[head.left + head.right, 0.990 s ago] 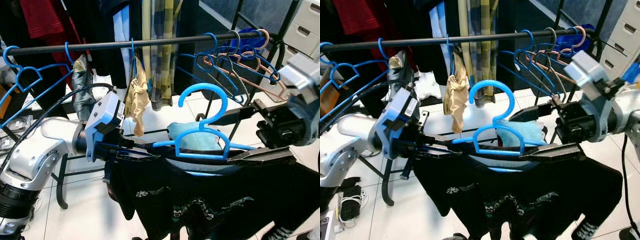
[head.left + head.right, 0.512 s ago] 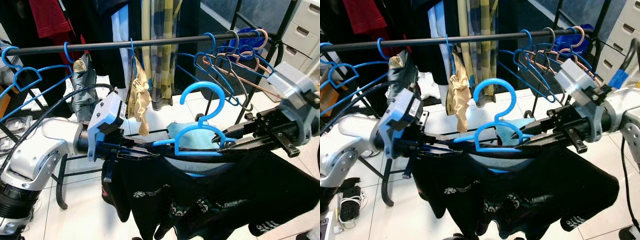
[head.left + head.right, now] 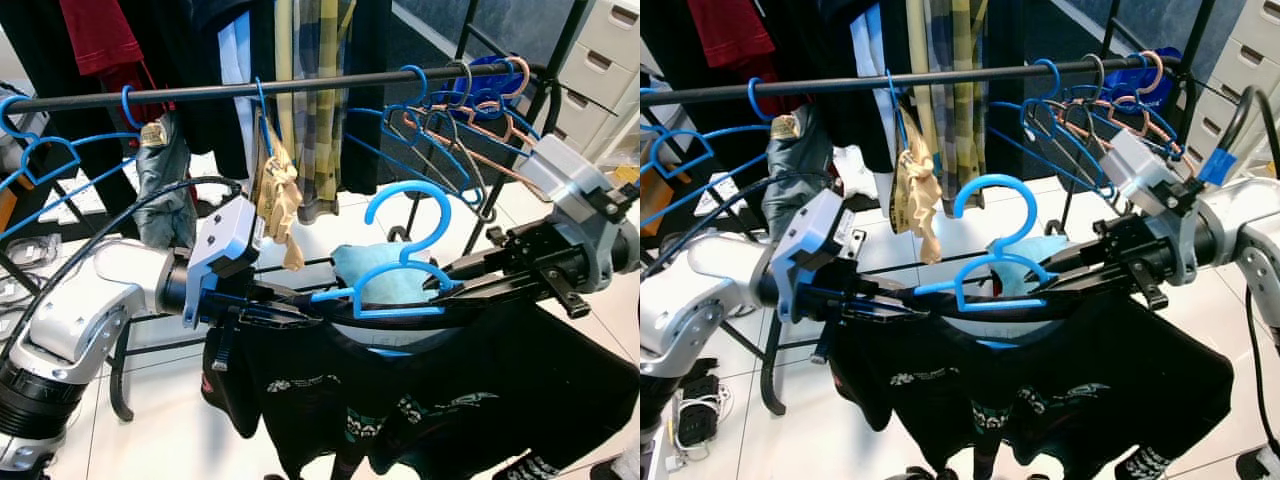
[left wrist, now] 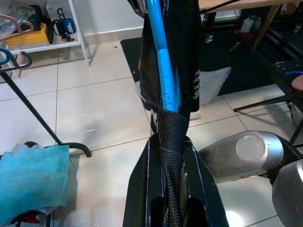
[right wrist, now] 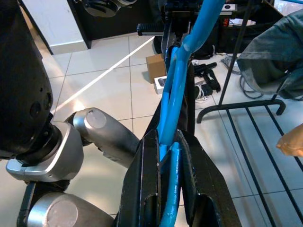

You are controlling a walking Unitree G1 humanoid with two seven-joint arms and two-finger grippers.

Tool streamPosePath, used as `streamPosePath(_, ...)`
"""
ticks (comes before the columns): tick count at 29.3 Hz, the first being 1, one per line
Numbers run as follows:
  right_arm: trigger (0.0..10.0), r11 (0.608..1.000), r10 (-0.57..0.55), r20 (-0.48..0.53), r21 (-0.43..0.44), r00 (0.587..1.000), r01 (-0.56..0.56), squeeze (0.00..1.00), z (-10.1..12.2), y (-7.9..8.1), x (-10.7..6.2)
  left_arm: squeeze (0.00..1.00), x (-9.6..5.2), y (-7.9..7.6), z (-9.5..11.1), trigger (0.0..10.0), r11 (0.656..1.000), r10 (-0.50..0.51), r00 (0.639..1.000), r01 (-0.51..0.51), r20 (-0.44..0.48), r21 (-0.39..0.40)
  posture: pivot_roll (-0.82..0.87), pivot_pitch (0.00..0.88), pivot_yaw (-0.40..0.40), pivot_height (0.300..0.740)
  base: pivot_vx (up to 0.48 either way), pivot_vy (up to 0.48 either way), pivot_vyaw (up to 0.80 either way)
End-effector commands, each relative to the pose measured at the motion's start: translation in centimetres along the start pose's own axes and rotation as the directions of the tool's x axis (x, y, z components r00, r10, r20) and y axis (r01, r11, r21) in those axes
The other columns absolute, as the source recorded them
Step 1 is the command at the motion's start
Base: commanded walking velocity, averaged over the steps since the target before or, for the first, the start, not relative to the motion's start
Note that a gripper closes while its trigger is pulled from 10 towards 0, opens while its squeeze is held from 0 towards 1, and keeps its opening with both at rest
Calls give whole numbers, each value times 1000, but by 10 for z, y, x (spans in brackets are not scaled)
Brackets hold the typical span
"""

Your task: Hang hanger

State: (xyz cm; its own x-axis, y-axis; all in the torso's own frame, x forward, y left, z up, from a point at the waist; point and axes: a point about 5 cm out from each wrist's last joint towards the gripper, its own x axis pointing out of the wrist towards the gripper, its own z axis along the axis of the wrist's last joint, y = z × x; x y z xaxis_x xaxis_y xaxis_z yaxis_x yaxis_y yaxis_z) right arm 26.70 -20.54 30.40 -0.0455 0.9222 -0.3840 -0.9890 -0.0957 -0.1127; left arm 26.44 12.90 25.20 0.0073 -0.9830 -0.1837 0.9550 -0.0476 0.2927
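A blue plastic hanger (image 3: 408, 187) carrying a black printed T-shirt (image 3: 420, 390) is held level below the black rail (image 3: 300, 88), its hook upright and not touching the rail. My left gripper (image 3: 292, 312) is shut on the hanger's left arm through the shirt fabric; the left wrist view shows its fingers (image 4: 147, 189) clamping the cloth-wrapped blue arm (image 4: 163, 80). My right gripper (image 3: 455, 290) is shut on the hanger's right arm, and in the right wrist view the blue plastic (image 5: 173, 118) sits between its fingers (image 5: 147, 170).
Several empty blue hangers (image 3: 440, 110) and a copper one (image 3: 500, 135) crowd the rail's right end. A plaid shirt (image 3: 320, 110), a beige garment (image 3: 280, 200) and a grey one (image 3: 165, 190) hang further left. A teal cloth (image 3: 360, 265) lies behind. White drawers (image 3: 610, 50) stand at right.
My right gripper's fingers, spread wide above and below the hanger's arm a second ago, have turned and shut on it. The shirt has swung a little; the left gripper keeps its hold.
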Motion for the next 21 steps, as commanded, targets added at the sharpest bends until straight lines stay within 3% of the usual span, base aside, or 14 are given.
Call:
streamPosePath(1,10000,1000,-8,-21,0,1000,8,0,-2,-3,2,0,7,-4,8,0,997,-57,997,55,44,47,-123,105,37,740,0,0,0)
streamPosePath(2,10000,1000,-8,-12,2,1000,8,1000,0,-3,2,0,7,-4,9,0,997,-56,998,54,43,47,-122,105,37,740,0,0,0)
streamPosePath(14,10000,1000,1,-49,-21,999,-2,1000,2,-2,0,0,8,-3,9,0,997,-55,998,52,41,51,-126,106,40,740,0,0,0)
streamPosePath(15,10000,1000,-2,-60,-25,998,1,224,2,-2,-1,0,8,-3,8,0,997,-55,998,53,40,51,-125,107,40,740,0,0,0)
streamPosePath(17,10000,1000,-5,-67,-28,998,3,224,2,-2,-1,0,8,-3,8,0,997,-55,998,53,39,51,-125,107,40,740,0,0,0)
streamPosePath(18,10000,999,-11,-59,-36,998,9,0,5,-3,-3,0,8,-3,8,0,997,-56,998,54,37,51,-124,107,40,740,0,0,0)
streamPosePath(21,10000,999,-15,-34,-50,999,14,0,12,-4,-7,0,8,-3,8,0,997,-57,998,56,34,51,-124,106,40,740,0,0,0)
